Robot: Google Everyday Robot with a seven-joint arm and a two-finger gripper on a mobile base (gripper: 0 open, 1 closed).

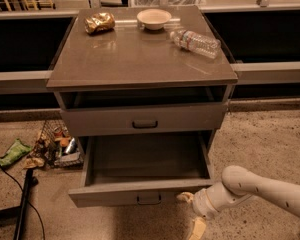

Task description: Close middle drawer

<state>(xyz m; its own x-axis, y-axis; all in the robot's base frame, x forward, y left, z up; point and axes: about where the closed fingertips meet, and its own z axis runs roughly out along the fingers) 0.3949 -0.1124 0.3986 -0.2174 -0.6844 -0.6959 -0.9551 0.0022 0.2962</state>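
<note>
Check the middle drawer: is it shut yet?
No, it is open. The middle drawer is pulled far out, its empty interior showing. The hand sits just beyond the right end of its front panel.

Robot test space, lab-like: lone grey cabinet (130,54) on speckled floor (262,139), wire basket (57,146) of snack litter beside it. Gripper (191,213) low, fingers spread, near middle drawer (105,198) front's right end.

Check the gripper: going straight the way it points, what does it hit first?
Probably the front of the middle drawer. The gripper, open, sits low by that front's right end, pointing toward the picture's left along it. Depth is unclear, so it could slide past in front.
</note>
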